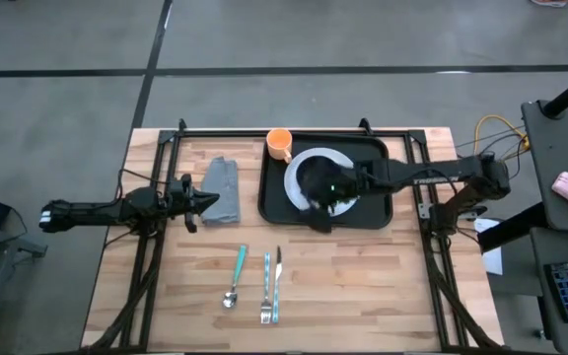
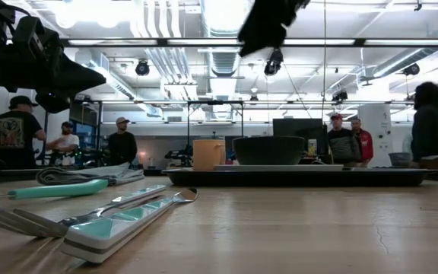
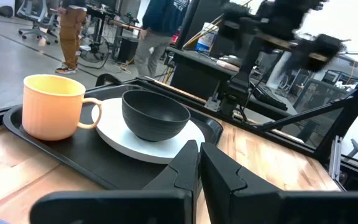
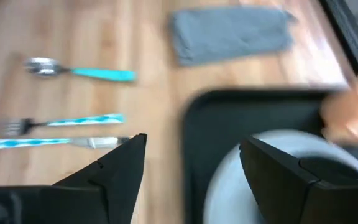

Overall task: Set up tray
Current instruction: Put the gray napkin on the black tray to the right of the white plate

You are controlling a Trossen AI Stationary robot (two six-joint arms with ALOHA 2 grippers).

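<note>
Overhead, table-level, two wrist views; shared tray (image 1: 272, 202).

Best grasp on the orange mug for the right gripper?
Judging by its pose, take the orange mug by the rim, from straight above. It stands upright on the tray, mouth open, with its handle toward the black bowl on the white plate, so a side approach looks crowded. The right gripper is open.

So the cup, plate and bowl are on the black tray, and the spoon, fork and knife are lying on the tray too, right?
Not quite. The cup, plate and bowl are on the tray, but the spoon, fork and knife lie on the bare wooden table in front of it. The high view shows this.
</note>
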